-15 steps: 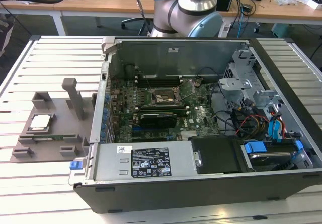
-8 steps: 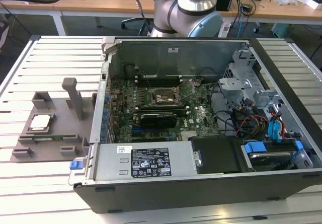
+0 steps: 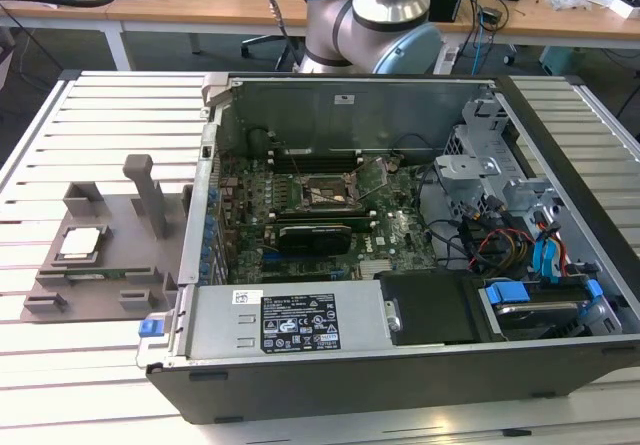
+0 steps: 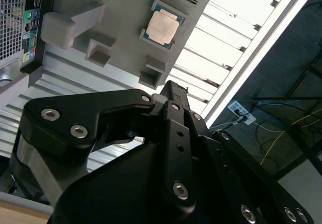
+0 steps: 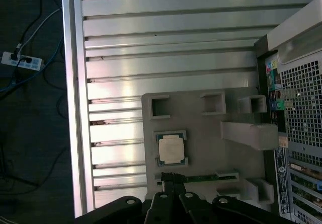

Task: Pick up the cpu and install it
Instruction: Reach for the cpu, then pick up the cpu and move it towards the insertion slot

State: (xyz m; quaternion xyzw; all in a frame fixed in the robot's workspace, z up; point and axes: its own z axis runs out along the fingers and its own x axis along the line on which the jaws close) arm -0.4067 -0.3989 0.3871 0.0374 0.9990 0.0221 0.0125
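**Exterior view.** The cpu point(image 3: 82, 242) lay flat, metal plate up, in a square recess of the grey fixture point(image 3: 130, 210). The fixture sat on the slatted table point(image 3: 40, 145), at the exterior view's left of the open computer case point(image 3: 300, 365). The recess was judged to hold the chip square and at a known spot for pickup. A green memory stick point(image 3: 100, 273) lay in a slot on the near side of the cpu. Inside the case, the socket point(image 3: 320, 197) appeared to have its frame raised, presumably to receive the chip.

**Second wrist view.** The gripper point(image 4: 171, 85) hung above the fixture with its fingers brought together and nothing between them. The cpu was apart from the tips and untouched.

**First wrist view.** The gripper tips stood over the memory stick's slot, just beside the cpu's recess, with no contact seen. The cpu was seated in its recess and not yet picked up.
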